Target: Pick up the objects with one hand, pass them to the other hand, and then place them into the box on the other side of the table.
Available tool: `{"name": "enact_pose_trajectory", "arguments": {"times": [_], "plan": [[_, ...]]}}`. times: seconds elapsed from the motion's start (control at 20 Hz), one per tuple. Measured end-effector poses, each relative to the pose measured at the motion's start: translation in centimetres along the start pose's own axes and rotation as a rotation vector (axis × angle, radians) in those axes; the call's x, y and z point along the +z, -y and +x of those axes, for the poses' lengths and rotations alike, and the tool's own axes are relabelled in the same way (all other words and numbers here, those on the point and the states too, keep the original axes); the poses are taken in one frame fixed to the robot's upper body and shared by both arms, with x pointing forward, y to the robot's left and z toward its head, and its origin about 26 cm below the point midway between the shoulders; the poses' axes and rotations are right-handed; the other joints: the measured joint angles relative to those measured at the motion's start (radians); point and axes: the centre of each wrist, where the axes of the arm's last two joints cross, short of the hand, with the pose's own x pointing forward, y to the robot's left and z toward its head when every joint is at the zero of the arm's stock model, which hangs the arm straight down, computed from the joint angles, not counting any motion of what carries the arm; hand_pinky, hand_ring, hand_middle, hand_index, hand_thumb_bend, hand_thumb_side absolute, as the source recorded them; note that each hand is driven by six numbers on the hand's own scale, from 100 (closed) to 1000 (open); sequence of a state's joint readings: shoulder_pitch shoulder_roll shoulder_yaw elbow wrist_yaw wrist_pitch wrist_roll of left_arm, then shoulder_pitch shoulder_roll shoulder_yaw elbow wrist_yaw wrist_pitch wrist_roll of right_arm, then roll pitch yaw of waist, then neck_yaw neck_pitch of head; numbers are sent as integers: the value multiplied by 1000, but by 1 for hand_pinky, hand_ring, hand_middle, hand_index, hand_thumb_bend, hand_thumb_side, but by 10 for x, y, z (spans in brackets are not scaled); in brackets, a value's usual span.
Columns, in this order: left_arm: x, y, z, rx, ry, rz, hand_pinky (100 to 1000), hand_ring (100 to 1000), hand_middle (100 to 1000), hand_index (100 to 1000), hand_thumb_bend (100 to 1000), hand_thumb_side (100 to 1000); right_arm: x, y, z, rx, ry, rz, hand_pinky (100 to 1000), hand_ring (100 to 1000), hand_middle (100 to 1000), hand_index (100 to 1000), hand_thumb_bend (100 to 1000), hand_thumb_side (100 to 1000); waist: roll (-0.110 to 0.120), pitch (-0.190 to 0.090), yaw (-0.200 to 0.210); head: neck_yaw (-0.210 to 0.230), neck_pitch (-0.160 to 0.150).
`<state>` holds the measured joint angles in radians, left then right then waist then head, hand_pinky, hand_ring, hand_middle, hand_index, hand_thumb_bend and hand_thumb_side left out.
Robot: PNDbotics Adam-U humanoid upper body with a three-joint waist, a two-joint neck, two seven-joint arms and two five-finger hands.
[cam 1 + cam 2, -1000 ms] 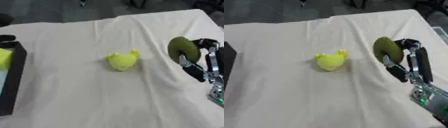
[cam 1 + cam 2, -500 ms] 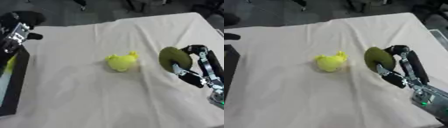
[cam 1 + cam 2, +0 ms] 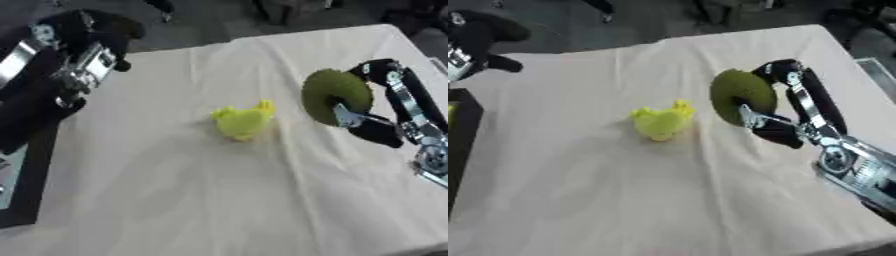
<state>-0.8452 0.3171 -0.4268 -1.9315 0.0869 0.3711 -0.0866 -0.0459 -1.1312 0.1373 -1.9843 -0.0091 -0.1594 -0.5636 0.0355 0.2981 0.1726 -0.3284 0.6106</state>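
My right hand is held above the table at the right, its fingers and thumb curled round an olive-green round object. A yellow plush toy lies on the cream tablecloth near the middle, just left of the green object. My left hand has come in at the upper left, over the table's far left part; its fingers are dark and blurred, so their state is unclear. A black box runs along the left edge, mostly cut off.
The cream cloth covers the whole table, with bare cloth in front and to the right of the plush toy. Dark floor and chair legs lie beyond the far edge.
My right hand has carried the green object leftward, toward the yellow toy. My left arm has risen into view at the upper left and moved inward.
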Motion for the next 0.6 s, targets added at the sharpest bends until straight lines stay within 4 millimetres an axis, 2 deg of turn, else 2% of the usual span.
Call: {"name": "enact_pose_trajectory", "arguments": {"times": [0.15, 0.5, 0.6], "plan": [[0, 2, 0, 1, -6, -20, 787, 905, 755, 778, 100, 685, -6, 1, 3, -8, 13, 35, 560, 428, 362, 520, 100, 100, 0, -7, -2, 7, 10], [-11, 15, 7, -53, 8, -141, 814, 933, 787, 815, 100, 562, -12, -2, 7, -68, 21, 151, 551, 420, 359, 519, 100, 100, 0, -10, -2, 27, 20], [-15, 20, 9, -71, 14, -181, 813, 933, 787, 810, 100, 581, -16, -1, 9, -86, 29, 168, 553, 422, 360, 519, 100, 100, 0, -12, -2, 32, 21]]}}
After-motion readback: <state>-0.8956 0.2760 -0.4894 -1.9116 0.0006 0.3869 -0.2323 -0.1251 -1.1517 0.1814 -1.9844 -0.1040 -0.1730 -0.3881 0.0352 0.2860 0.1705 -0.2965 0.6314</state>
